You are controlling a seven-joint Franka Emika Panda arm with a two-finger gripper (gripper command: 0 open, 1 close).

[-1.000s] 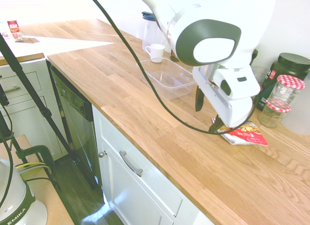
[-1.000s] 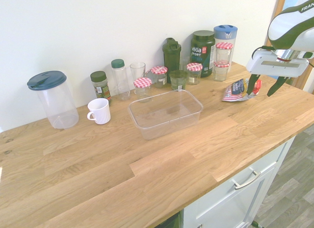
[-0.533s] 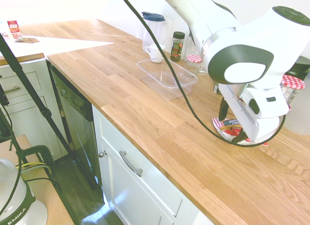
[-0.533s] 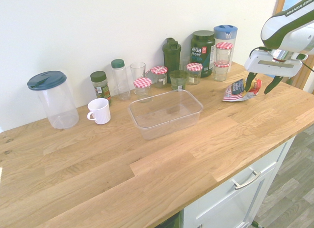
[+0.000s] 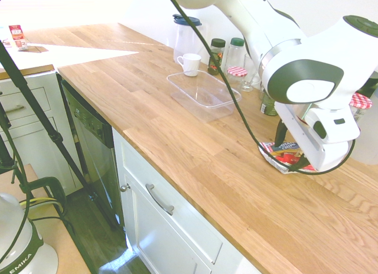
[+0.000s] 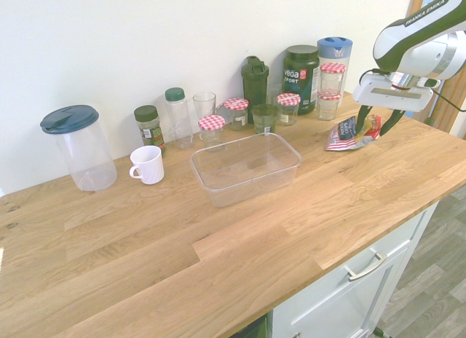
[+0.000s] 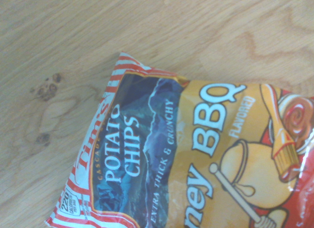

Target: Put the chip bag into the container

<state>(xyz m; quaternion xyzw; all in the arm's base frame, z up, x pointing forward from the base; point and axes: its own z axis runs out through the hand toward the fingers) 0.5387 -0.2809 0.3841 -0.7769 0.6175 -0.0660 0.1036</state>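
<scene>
The tool (image 6: 376,122) has been lowered around the chip bag (image 6: 348,134), fingers spread astride it but not yet pinching; the container (image 6: 246,167) lies well apart.

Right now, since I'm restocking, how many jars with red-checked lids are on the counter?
5. One jar beside the drinking glass, one just behind it, one before the dark tub, two by the blue-lidded bottle. Taller bottles may hide others.
</scene>
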